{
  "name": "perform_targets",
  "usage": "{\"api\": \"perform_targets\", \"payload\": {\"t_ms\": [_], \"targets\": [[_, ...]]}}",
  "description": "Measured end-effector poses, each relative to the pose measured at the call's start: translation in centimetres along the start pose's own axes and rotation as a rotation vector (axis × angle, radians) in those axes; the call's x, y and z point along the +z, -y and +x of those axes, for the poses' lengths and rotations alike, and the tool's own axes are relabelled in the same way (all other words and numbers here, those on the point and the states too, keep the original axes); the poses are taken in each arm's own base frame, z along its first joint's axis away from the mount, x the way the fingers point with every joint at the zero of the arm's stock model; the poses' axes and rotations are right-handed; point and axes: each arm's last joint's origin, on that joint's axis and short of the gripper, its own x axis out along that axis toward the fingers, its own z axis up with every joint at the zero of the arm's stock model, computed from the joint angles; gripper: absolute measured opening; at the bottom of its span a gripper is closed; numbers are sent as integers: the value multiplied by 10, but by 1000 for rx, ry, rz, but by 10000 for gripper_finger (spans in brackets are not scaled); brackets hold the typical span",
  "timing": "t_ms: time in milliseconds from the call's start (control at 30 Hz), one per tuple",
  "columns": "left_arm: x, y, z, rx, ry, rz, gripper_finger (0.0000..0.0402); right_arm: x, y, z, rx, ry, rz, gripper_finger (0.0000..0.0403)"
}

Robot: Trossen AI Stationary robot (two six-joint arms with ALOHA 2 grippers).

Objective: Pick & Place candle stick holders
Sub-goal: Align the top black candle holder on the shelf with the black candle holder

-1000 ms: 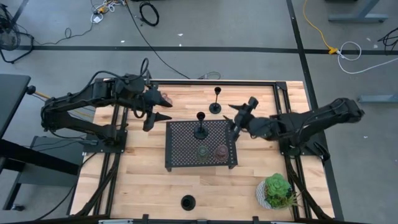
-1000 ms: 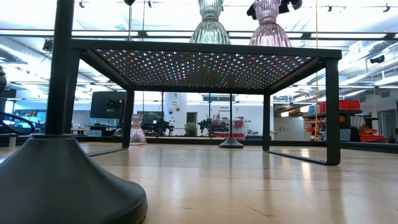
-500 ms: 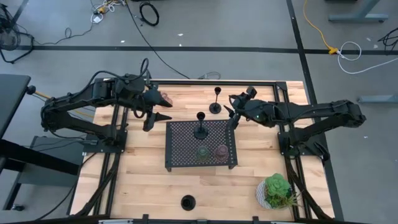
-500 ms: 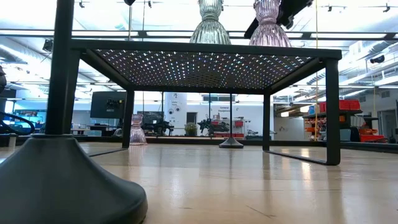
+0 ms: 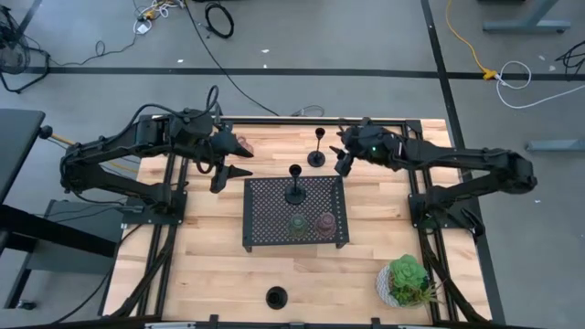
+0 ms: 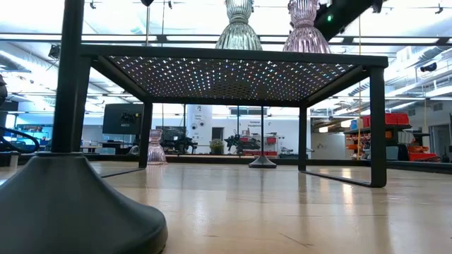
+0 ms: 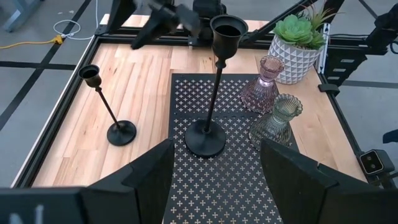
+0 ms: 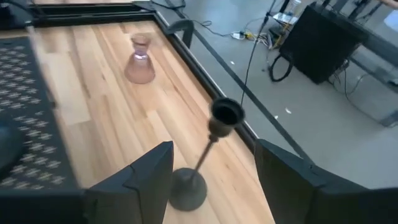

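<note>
candle stick holders sit spread over the wooden table [image 5: 210, 265], read here from the left side across. the left gripper [image 5: 234, 161] hangs over the table's far left part with its fingers spread apart and nothing between them. a pink glass holder [image 5: 244, 143] stands on the wood just beside it, near the far edge.

the black perforated tray [image 5: 265, 219] fills the middle. on it stand a tall black holder [image 5: 295, 190] toward its far side, an olive-green glass holder [image 5: 299, 223] and a brownish-pink glass holder [image 5: 324, 222] side by side toward its near side, close but apart. in the left wrist view the black stem rises between the fingers' line of sight and the two glass pieces.

beyond the tray's far edge a second thin black holder [image 5: 316, 155] stands upright on bare wood. the right gripper [image 5: 342, 157] hovers just to its right, fingers parted and empty; the right wrist view shows that holder [image 8: 205, 155] standing ahead, between the two fingers but clear of them.

a third black holder [image 5: 276, 297] stands alone near the front edge, with open wood all round it. a leafy plant in a white pot [image 5: 405, 281] occupies the near right corner. bare wood lies open left of the tray and along the front.
</note>
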Motion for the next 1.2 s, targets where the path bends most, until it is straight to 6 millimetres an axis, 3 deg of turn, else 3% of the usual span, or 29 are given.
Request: {"api": "perform_targets", "payload": {"t_ms": [300,667,900,1200], "targets": [[0,0,0,0,0,0,241,-37,16,26,92,77,102,224],[0,0,0,0,0,0,241,-71,27,38,123,246,213,224],[0,0,0,0,0,0,241,-83,28,39,130,278,253,224],[1,0,0,0,5,2,241,-84,28,38,122,325,280,224]]}}
